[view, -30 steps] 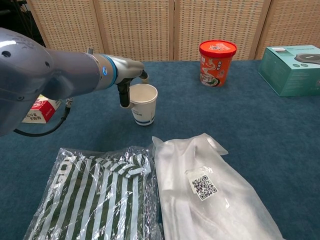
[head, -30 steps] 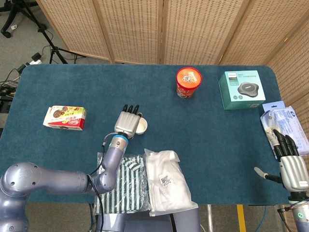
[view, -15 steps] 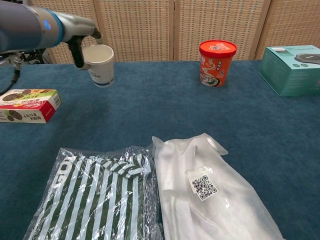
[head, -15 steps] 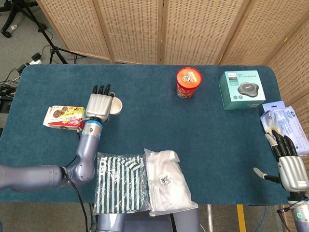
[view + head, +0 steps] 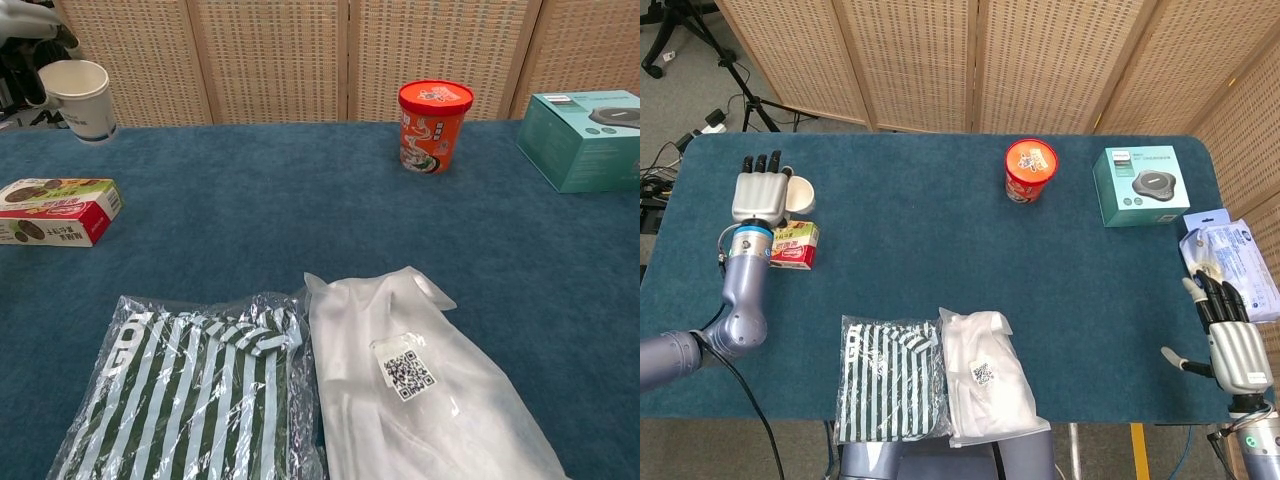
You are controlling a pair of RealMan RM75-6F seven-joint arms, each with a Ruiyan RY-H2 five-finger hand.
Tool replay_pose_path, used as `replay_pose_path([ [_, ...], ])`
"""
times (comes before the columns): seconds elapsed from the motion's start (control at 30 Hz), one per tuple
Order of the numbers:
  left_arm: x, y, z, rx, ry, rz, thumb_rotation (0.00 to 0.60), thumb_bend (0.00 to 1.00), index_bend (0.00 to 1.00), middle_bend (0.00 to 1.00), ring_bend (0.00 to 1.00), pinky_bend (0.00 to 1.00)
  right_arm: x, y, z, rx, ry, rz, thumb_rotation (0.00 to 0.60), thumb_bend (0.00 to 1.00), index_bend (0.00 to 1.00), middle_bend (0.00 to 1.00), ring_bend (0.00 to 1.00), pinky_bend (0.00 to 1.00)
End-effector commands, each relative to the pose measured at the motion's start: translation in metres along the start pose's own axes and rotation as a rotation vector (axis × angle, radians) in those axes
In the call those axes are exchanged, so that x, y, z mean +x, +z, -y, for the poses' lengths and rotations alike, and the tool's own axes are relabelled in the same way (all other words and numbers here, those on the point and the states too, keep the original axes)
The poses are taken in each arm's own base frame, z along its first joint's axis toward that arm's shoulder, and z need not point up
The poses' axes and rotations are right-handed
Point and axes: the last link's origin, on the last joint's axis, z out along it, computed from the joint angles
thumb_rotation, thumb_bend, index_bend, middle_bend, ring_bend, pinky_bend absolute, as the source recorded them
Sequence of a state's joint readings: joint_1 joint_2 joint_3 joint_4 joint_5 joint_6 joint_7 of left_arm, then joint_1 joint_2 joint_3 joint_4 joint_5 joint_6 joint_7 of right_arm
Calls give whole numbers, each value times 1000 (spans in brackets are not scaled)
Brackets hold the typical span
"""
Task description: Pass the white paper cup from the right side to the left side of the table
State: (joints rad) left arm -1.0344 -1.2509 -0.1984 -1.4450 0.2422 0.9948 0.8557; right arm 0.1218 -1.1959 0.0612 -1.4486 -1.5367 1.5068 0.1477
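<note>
Paper cup (image 5: 800,193) at far left of desk (image 5: 940,250), in left hand (image 5: 758,193).
Head view: fingers grasping its wall; right hand (image 5: 1230,345) empty, fingers released. Chest view: cup (image 5: 79,99) aloft above desk; likely light, crushable, so hold mid-wall gently.

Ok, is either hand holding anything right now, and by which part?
The left hand holds the white paper cup by its side wall near the rim. The right hand holds nothing.
</note>
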Motion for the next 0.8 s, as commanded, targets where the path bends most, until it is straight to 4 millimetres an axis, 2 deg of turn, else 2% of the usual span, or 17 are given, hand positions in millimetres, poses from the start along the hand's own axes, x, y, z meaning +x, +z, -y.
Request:
replay_pose_path([
  [0.03, -9, 19, 30, 43, -5, 21, 600, 368, 291, 0, 0, 0, -3, 2, -2, -20, -7, 8, 600, 53, 0, 0, 0, 0],
  [0.4, -36, 53, 52, 64, -16, 82, 600, 367, 292, 0, 0, 0, -9, 8, -5, -59, -24, 33, 600, 53, 0, 0, 0, 0],
  [0.8, -66, 70, 56, 68, -35, 139, 600, 363, 292, 0, 0, 0, -14, 12, -7, -77, -39, 45, 600, 53, 0, 0, 0, 0],
])
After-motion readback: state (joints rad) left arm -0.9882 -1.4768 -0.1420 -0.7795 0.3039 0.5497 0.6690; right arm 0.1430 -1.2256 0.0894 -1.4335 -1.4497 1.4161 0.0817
